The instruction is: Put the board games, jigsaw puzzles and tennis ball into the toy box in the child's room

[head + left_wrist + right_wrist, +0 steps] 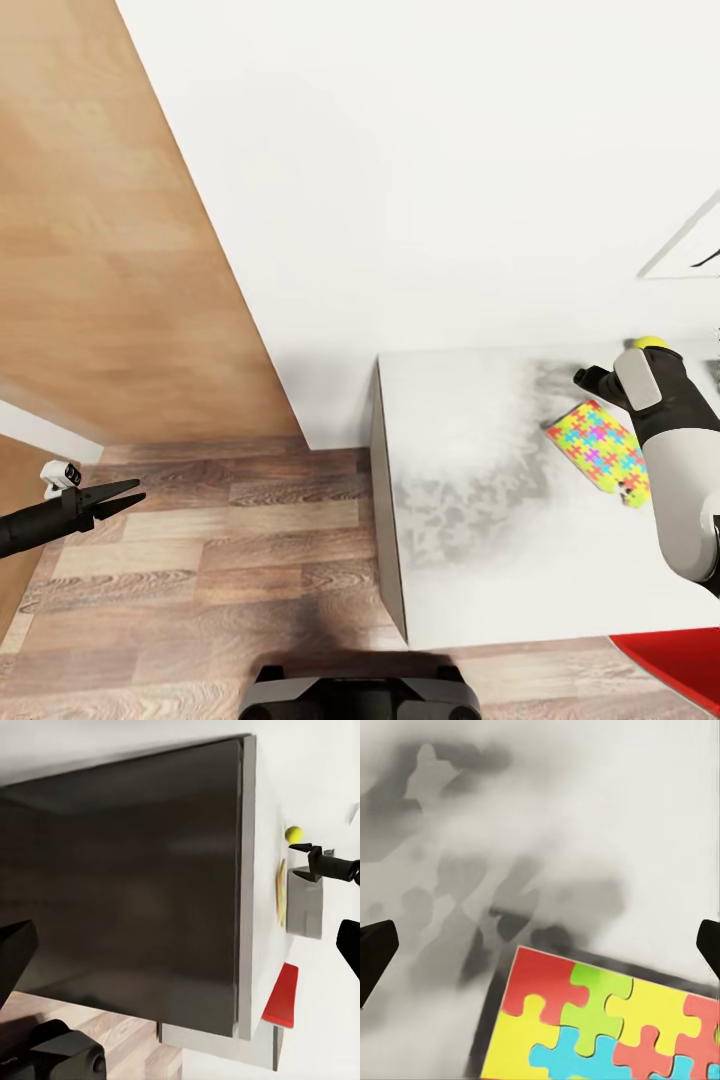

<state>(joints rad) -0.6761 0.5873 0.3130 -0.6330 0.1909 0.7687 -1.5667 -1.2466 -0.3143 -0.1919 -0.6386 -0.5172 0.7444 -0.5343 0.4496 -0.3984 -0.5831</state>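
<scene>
A jigsaw puzzle (600,452) lies on the counter (470,500), the tennis ball (650,343) behind it; the right tool (590,380) hangs above the puzzle.

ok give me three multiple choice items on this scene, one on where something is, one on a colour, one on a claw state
1. Where does the jigsaw puzzle lie?
A. on the wood floor
B. on the pale table top
C. between the left claw's fingers

2. What colour is the tennis ball?
A. yellow-green
B. red
C. blue

3. How does the right claw stand?
A. shut on the ball
B. shut on the puzzle
C. open, holding nothing

Answers:
1. B, the head view shows the puzzle flat on the table, beside the right arm.
2. A, the left wrist view shows it as a small yellow-green ball on the table, apart from the claw.
3. C, the right wrist view shows the fingertips wide apart above the table with the puzzle lying below, ungrasped.
</scene>
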